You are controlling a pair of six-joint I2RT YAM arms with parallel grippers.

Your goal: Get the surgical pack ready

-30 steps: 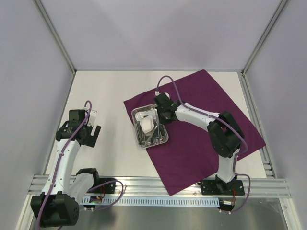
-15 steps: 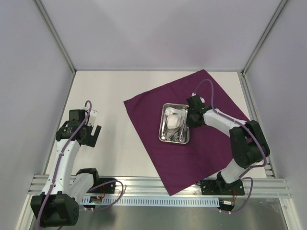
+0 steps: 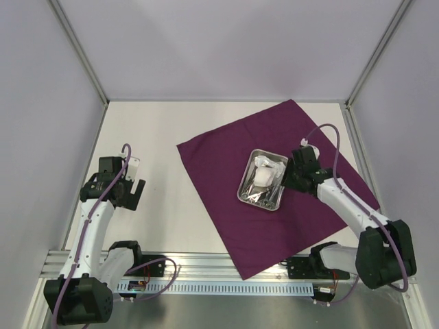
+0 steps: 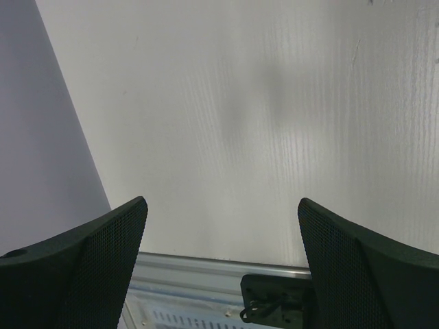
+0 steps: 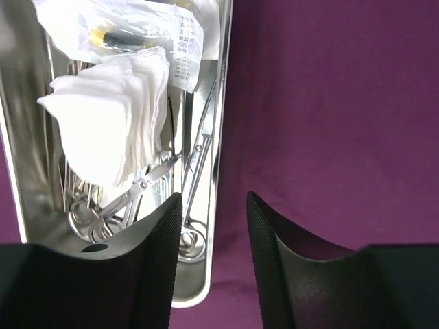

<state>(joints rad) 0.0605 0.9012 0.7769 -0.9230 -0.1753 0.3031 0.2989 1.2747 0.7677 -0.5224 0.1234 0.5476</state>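
Steel tray [image 5: 189, 288] on purple cloth [image 5: 329, 103]

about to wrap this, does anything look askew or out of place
Mostly tidy. The purple cloth lies cornerwise, with its near corner hanging over the front rail. The steel tray sits turned off the cloth's edges, with gauze heaped over the instruments. Nothing has spilled.

one purple cloth [image 3: 223, 157], one steel tray [image 5: 191, 284], one gauze stack [image 5: 110, 130], one packet [image 5: 130, 31], at least two instruments [image 5: 199, 147]
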